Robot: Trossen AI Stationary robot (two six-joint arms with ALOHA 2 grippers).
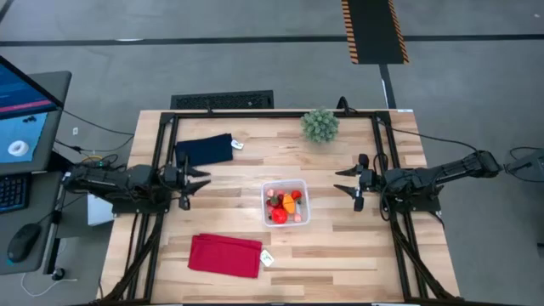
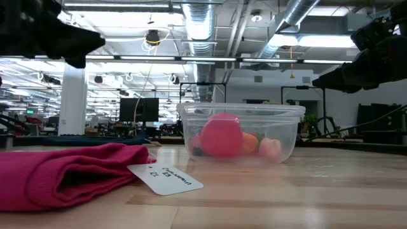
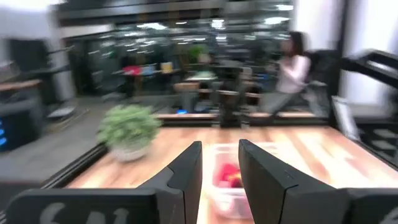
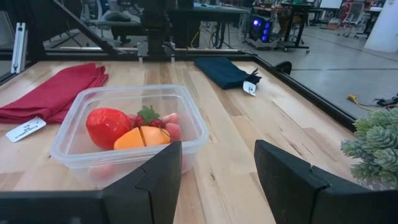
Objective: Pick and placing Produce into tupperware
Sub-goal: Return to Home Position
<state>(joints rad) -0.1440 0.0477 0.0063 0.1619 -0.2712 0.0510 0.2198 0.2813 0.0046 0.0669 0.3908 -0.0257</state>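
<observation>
Overhead, the tupperware [image 1: 264, 208] sits on the desk [image 1: 357, 246] between the two hands, with the produce [image 1: 286, 206] heaped inside it. The left hand [image 1: 197, 183] points at it from one side and the right hand [image 1: 344, 181] from the other. Both are clear of its walls, and the right hand is the nearer. The container lies ahead of each hand and a little off its pointing line. It is close to square, so it has no real long axis.

From desk level, the tupperware [image 2: 289, 127] stands upright with the produce [image 2: 221, 135] low inside it, and a red cloth [image 2: 57, 168] lies in front. No loose fruit shows on the wood.

Past the left wrist, the left hand [image 3: 219, 180] is open by a narrow gap and holds nothing. The tupperware [image 3: 231, 196] is straight ahead of its fingertips, apart from them.

Past the right wrist, the right hand [image 4: 217, 180] is spread wide and empty. The tupperware [image 4: 65, 146] is ahead and off to one side of it, with the produce [image 4: 124, 127] all within the rim.

With everything apparently binned, I judge that the coming move is a plain retreat. Each arm can draw straight back, away from the container in front of it, without sweeping sideways across it.
</observation>
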